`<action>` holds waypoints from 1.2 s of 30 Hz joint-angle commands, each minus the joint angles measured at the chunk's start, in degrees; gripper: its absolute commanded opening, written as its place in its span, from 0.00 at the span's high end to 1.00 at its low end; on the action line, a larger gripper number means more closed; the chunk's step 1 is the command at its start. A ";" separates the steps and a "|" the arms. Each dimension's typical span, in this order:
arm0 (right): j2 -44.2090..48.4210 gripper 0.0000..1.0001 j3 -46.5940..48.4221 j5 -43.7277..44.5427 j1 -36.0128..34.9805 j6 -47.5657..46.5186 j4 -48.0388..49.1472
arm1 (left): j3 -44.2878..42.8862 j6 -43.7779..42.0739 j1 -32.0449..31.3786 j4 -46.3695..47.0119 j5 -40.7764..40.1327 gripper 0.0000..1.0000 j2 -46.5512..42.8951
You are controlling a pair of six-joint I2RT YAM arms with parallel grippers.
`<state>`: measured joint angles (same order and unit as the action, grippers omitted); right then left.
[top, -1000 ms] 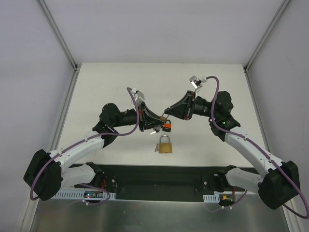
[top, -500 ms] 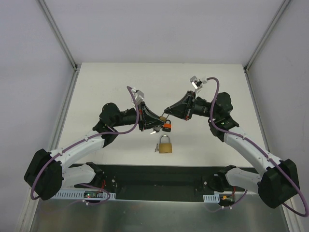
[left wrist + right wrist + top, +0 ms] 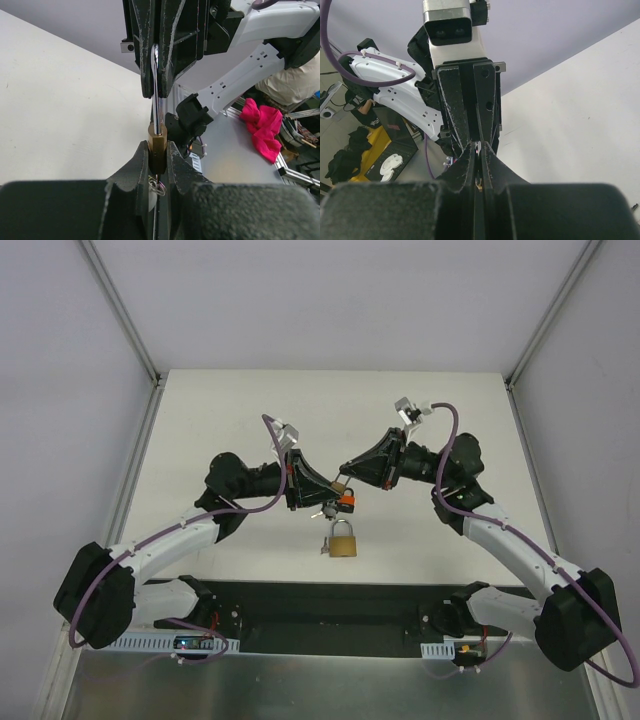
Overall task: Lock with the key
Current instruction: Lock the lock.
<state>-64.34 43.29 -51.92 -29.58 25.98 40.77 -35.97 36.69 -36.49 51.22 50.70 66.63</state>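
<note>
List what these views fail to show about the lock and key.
Left wrist view: whether a key is inserted under the small padlock; the left gripper covers the keyhole.
Right wrist view: the shackle; the right gripper buries it.
Top view: table padlock locked or open; too small.

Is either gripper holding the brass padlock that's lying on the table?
No, the brass padlock lies flat on the table, clear of the left gripper and right gripper.
</note>
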 commanded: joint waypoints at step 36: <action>-0.70 1.00 -5.93 1.82 -5.66 -0.40 1.06 | -3.85 10.25 3.53 28.14 -0.60 1.00 0.96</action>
<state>-63.00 39.88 -45.89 -32.80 26.87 47.20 -35.73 47.57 -33.71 64.36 55.16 71.02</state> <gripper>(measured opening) 0.055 0.079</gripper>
